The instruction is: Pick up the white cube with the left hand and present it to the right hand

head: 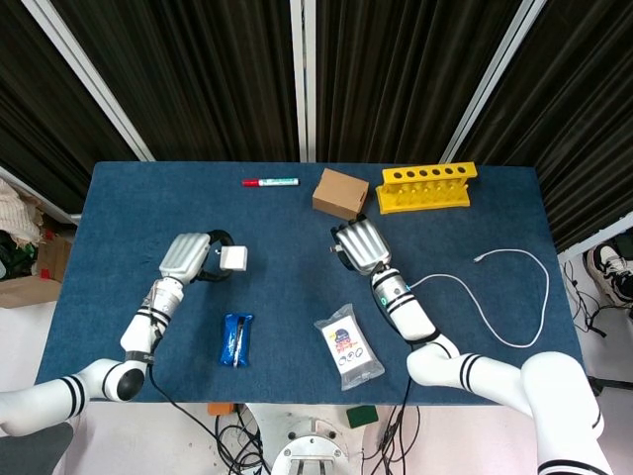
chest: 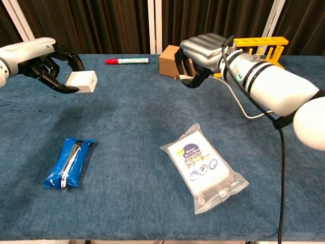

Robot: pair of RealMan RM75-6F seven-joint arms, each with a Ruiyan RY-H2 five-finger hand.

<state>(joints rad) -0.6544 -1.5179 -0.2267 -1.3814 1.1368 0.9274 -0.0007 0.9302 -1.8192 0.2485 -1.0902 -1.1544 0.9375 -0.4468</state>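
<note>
Above the table, my left hand (chest: pixel 48 68) pinches the white cube (chest: pixel 82 81) by its faces — rigid, light (probably) — while my right hand (chest: pixel 202 53) hovers curled, holding the white cable.

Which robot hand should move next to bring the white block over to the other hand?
The left hand. It already holds the white cube, lifted off the blue table. The right hand holds the white cable and waits with fingers curled near the brown box, so the left should probably carry the cube across.

Japanese katakana on the clear sponge packet (chest: pixel 204 166) label — blurred; marker (chest: pixel 127 61) print illegible.
</note>
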